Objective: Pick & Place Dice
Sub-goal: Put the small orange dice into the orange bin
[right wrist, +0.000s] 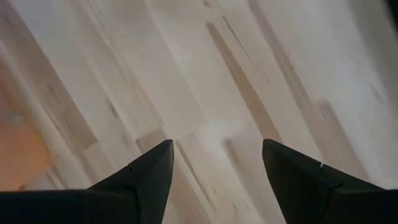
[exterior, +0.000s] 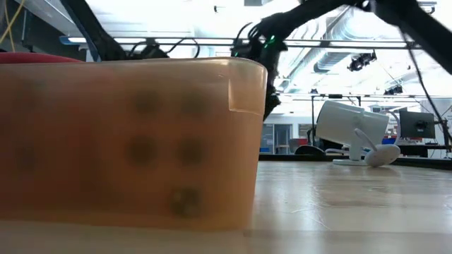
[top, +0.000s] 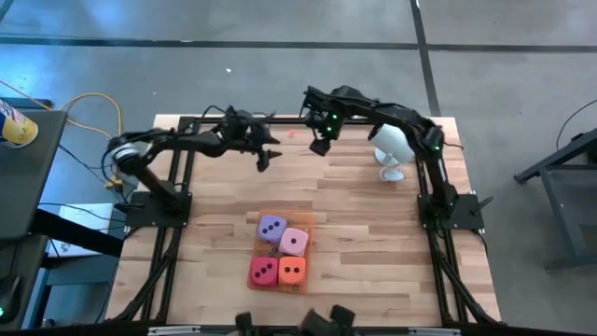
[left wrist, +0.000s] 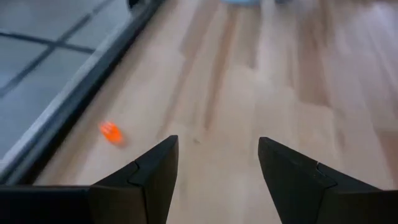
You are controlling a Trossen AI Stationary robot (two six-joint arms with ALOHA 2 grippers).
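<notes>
Four dice [top: 280,256] clustered on wooden table [top: 373,233], left pincer [top: 265,154] released, right pincer [top: 320,142] released.

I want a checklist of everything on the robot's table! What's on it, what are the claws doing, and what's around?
Surface: wooden table, bare planks over most of it.
Job's things: purple die, pink die, red die and orange die packed in a square in the orange bin.
Clutter: white camera standing near the far right; a tiny orange speck by the far edge.
Grippers: left gripper and right gripper both open, empty, up over the far side.
Cables: yellow cable on the floor to the left.
Surroundings: grey floor; a room with ceiling lights in the low view.
</notes>
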